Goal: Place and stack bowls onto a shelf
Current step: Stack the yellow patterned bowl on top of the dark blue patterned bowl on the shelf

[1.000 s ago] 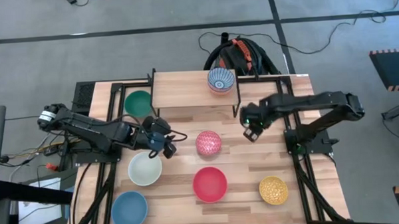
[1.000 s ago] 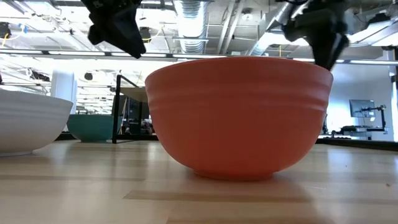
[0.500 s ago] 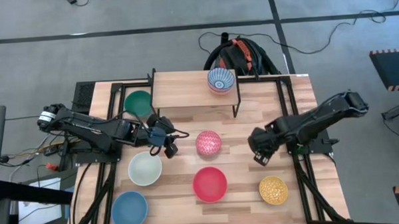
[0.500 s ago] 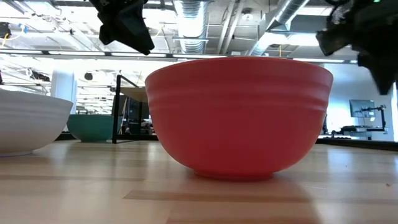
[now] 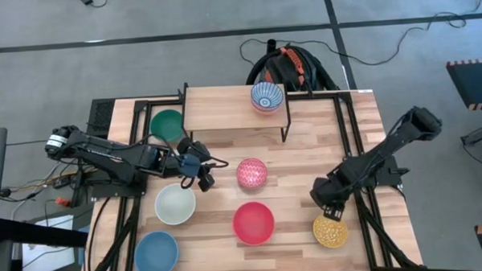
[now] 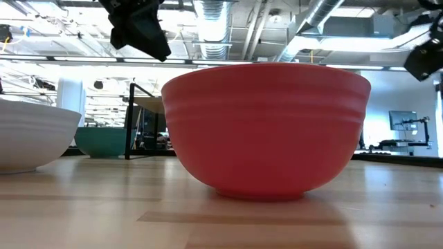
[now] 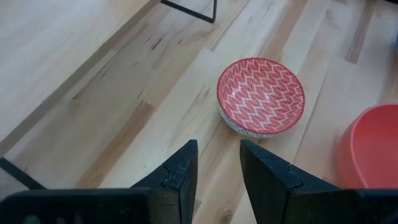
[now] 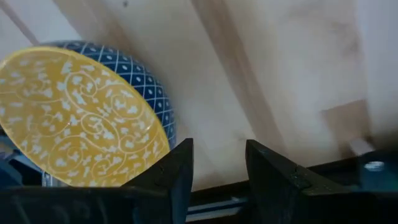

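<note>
Shelf (image 5: 224, 104) left half free; blue bowl (image 5: 266, 96) blocks right.

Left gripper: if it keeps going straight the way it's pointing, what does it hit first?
Most likely the pink patterned bowl. In the left wrist view it sits just past the open left gripper, slightly off the centre line, with bare wooden tabletop between them. Depth is unclear, so the gripper might meet the tabletop first.

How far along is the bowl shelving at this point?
Done: one blue patterned bowl sits on the shelf. In hand: nothing; the right gripper, open, hangs by the yellow bowl, and the left gripper, open, faces the pink bowl. Left: six bowls on the table.
</note>
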Controlling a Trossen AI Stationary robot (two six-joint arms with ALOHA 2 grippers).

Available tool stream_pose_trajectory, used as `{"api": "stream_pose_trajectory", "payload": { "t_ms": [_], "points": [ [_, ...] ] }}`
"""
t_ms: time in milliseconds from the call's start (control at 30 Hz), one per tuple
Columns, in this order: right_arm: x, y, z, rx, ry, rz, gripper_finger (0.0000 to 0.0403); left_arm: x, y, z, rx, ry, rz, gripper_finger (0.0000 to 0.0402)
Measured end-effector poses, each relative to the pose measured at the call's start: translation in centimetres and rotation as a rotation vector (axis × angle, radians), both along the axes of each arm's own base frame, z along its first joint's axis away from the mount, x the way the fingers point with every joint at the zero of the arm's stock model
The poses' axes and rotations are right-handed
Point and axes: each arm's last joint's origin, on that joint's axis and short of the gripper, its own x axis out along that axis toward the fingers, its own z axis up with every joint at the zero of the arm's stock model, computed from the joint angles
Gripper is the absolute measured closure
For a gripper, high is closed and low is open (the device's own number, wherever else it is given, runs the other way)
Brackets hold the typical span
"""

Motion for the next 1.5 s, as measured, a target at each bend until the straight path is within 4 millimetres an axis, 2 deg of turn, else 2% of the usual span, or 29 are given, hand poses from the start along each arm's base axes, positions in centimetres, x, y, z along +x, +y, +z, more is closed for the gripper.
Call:
{"api": "stream_pose_trajectory", "payload": {
  "t_ms": [133,333,433,600,767,1067,1367,1500],
  "points": [
    [-0.3,0.4,-0.6,0.005,0.0,-0.025,0.0218,0.0,0.2,-0.8,-0.008,-0.004,0.002,0.0297],
    [-0.3,0.3,-0.7,-0.034,-0.012,-0.052,0.0176,0.2,0.6,-1.5,-0.043,-0.023,0.013,0.0297],
    [0.0,0.6,-0.7,-0.01,-0.048,-0.042,0.0169,0.3,0.9,-1.5,-0.068,-0.027,0.002,0.0297],
    [-0.1,1.6,-0.6,0.019,-0.088,0.0,0.0173,0.3,1.0,-1.5,-0.078,-0.023,-0.001,0.0297],
    [-0.7,1.8,-0.9,0.018,-0.051,-0.005,0.0178,0.3,1.0,-1.5,-0.078,-0.023,-0.001,0.0297],
    [-0.4,2.4,0.6,0.097,-0.131,-0.014,0.0189,0.4,1.3,-1.5,-0.086,-0.024,-0.011,0.0297],
    [0.5,3.9,-1.7,0.028,-0.09,0.038,0.0191,0.5,2.0,-1.5,-0.091,-0.021,0.002,0.0297],
    [1.3,4.6,-2.8,0.036,-0.104,0.036,0.0206,0.5,2.0,-1.5,-0.07,-0.015,-0.002,0.0297]
  ]
}}
